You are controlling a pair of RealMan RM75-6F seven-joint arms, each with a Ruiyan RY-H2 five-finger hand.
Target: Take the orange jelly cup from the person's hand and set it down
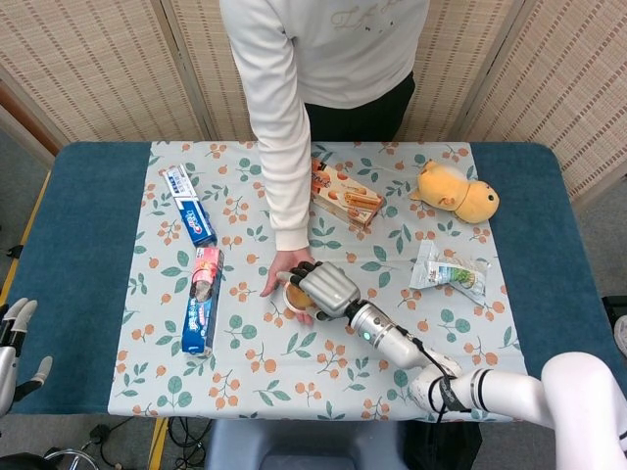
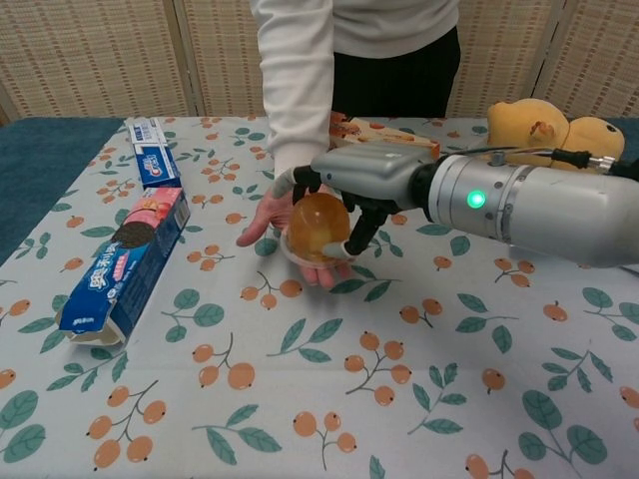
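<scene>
The orange jelly cup (image 1: 293, 297) (image 2: 318, 228) lies on the person's upturned palm (image 1: 277, 275) (image 2: 260, 215) near the middle of the table. My right hand (image 1: 328, 286) (image 2: 364, 180) arches over the cup from the right. Its fingers reach across the top and far side, and its thumb tip touches the cup's lower right rim. Whether the fingers press on the cup is not clear, and the cup still rests on the palm. My left hand (image 1: 10, 348) hangs off the table's left front corner, fingers apart and holding nothing.
On the left lie a blue toothpaste box (image 1: 188, 204) (image 2: 155, 160) and a cookie box (image 1: 201, 299) (image 2: 125, 264). A biscuit box (image 1: 345, 194) sits behind the cup, with a yellow plush (image 1: 456, 191) (image 2: 539, 120) and a snack packet (image 1: 449, 269) to the right.
</scene>
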